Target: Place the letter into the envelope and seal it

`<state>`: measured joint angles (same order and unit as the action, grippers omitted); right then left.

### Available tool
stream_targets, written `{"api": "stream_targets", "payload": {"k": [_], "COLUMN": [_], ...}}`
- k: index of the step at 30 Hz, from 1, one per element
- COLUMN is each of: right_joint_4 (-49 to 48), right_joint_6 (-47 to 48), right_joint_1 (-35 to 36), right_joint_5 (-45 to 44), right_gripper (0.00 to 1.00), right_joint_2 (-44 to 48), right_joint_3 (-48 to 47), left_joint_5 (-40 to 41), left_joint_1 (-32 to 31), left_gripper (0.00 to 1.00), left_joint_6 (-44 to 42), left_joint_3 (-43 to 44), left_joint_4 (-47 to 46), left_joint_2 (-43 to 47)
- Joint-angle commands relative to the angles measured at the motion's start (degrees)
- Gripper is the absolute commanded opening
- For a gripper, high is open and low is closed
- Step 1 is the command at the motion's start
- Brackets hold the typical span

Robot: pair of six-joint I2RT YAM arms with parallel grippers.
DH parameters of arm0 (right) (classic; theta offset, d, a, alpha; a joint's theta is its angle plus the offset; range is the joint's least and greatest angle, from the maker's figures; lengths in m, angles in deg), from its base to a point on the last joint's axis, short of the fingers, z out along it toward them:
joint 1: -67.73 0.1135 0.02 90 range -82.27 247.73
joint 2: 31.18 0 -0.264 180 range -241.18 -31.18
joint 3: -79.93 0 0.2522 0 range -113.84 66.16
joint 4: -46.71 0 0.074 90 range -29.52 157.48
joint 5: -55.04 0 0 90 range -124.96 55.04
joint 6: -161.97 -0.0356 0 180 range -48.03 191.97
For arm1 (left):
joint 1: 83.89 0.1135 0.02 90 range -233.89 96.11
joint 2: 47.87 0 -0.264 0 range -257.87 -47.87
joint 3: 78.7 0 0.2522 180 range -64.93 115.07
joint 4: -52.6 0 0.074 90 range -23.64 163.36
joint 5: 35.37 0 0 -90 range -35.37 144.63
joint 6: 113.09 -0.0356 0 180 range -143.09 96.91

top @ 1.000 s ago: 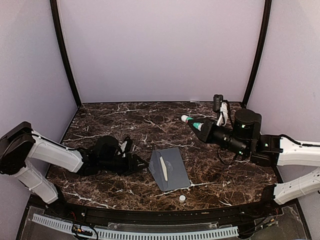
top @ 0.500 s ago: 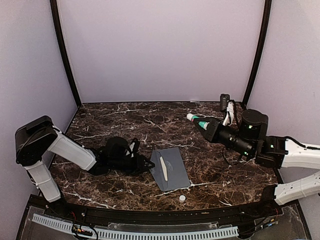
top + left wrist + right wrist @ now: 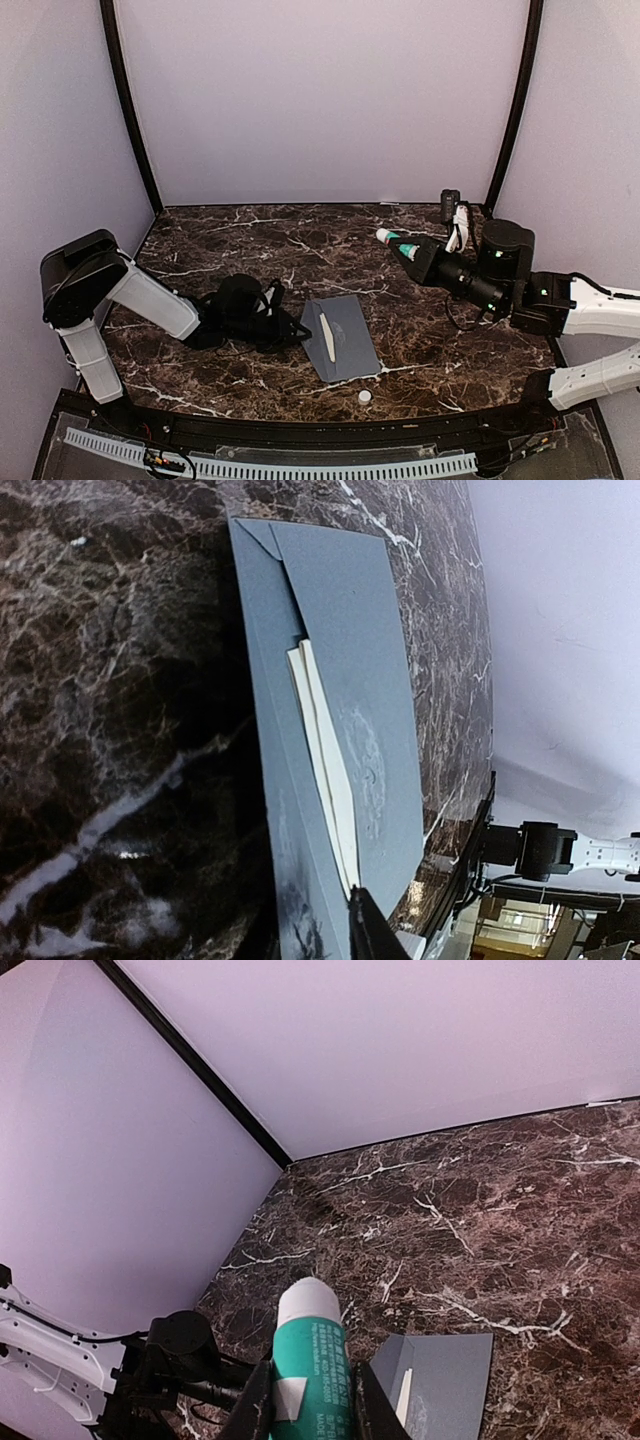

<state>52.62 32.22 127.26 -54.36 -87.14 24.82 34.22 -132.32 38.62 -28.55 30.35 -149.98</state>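
The slate-grey envelope (image 3: 345, 340) lies flat near the table's front centre, and a thin cream strip of the letter (image 3: 326, 337) shows along its flap line. In the left wrist view the envelope (image 3: 345, 670) runs lengthwise, the letter (image 3: 328, 760) peeks out from under its grey face, and one dark fingertip (image 3: 366, 932) rests at its near end. My left gripper (image 3: 297, 327) sits low at the envelope's left edge; its jaw gap is hidden. My right gripper (image 3: 310, 1405) is raised at the right, shut on an uncapped green glue stick (image 3: 312, 1355).
A small white cap (image 3: 365, 396) lies on the marble table (image 3: 250, 240) just in front of the envelope. Lilac walls enclose the back and both sides. In the right wrist view the left arm (image 3: 170, 1360) shows dark at lower left.
My left arm slid right until its fingers reached the envelope's left edge. My right arm drew slightly back and right with the glue stick, then held still.
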Motion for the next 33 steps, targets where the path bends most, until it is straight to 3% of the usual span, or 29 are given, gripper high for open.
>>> {"api": "stream_targets", "payload": {"k": [1,6,9,17,21,25,33], "right_joint_4": [-0.93,0.20,2.43,14.72,21.87,25.78,30.62], "right_joint_6": [-0.29,0.48,1.71,3.43,2.71,2.82,4.02], "right_joint_1": [-0.34,-0.39,-0.38,-0.52,-0.87,-1.10,-2.31], "right_joint_5": [-1.34,-1.29,-1.98,1.01,4.40,9.97,18.02], "right_gripper": [0.03,0.03,0.02,0.02,0.01,0.00,0.00], "right_joint_2": [0.71,0.81,1.27,-0.25,-4.14,-8.85,-20.76], "right_joint_3": [-0.06,-0.44,-1.00,-3.94,-6.45,-8.17,-15.38], "left_joint_5": [-1.35,-3.39,-5.40,-11.43,-14.51,-13.61,-12.04], "left_joint_1": [0.17,0.17,0.49,3.21,4.17,4.36,4.36], "left_gripper": [0.15,0.00,0.00,0.00,0.00,0.00,0.00], "left_joint_6": [0.53,-2.02,-6.59,-31.56,-43.76,-48.92,-48.99], "left_joint_3": [0.52,1.79,4.87,19.42,25.24,27.77,26.11], "left_joint_4": [-0.01,4.04,10.24,44.05,54.02,57.65,52.43], "left_joint_2": [0.12,0.42,1.08,0.45,-3.03,-5.97,-4.23]}}
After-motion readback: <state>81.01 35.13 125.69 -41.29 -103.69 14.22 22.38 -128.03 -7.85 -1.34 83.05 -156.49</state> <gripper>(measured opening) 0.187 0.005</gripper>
